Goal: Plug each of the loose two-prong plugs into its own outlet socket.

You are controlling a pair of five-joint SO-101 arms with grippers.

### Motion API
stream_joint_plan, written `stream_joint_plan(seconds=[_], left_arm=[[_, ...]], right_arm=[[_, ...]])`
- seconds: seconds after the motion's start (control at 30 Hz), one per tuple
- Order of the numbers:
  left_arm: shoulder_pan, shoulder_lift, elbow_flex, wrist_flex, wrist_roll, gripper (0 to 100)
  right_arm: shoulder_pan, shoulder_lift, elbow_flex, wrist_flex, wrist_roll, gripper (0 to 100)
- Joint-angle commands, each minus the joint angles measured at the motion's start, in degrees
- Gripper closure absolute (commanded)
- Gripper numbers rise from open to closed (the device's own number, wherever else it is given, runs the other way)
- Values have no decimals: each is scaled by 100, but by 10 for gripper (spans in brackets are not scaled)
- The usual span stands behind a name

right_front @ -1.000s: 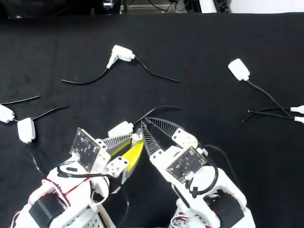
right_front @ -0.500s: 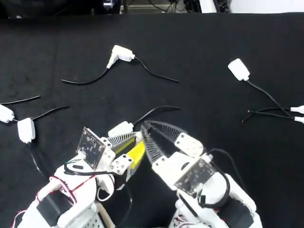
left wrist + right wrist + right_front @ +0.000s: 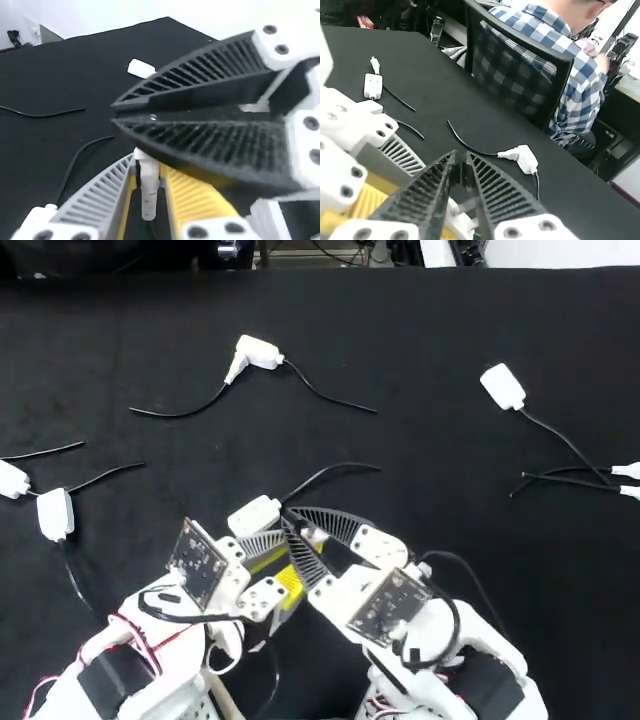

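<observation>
Left wrist view has the left pincer [image 3: 147,166] closed on a narrow white plastic plug [image 3: 147,196], clamped between its grey ribbed finger and its yellow one. Across those tips lies the right pincer [image 3: 116,113], black and ribbed, its two fingers drawn together tip to tip; whether they pinch anything I cannot tell. In the high view the right pincer [image 3: 286,518] crosses over the left pincer [image 3: 284,552], the two touching or very nearly so.

Just beside the left pincer's grey finger, on its outer side, a white rectangular plastic socket block [image 3: 254,512] lies on the black cloth-covered desk [image 3: 430,330]. A thin black cable [image 3: 335,472] curls away from it past the black tips.

Well beyond both pincers rests a white angled plug body [image 3: 255,353] on a black lead. Far off the left pincer's outer side sit a white oblong block [image 3: 54,513] and, further out, a white end piece [image 3: 10,480]. Far off the right pincer's outer side a white rounded block [image 3: 502,387] trails a black lead
</observation>
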Motion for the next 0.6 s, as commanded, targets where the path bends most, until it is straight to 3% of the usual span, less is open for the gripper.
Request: stream_joint_plan(seconds=[0.0,0.3,0.57], left_arm=[[110,-9,-163,-114,-44,967],[48,-18,-637,220,-35,970],[-1103,-18,-1191,334,0,970]], right_arm=[[-44,409,-4,-53,9,986],[818,681,426,-378,9,986],[905,681,488,-396,26,986]])
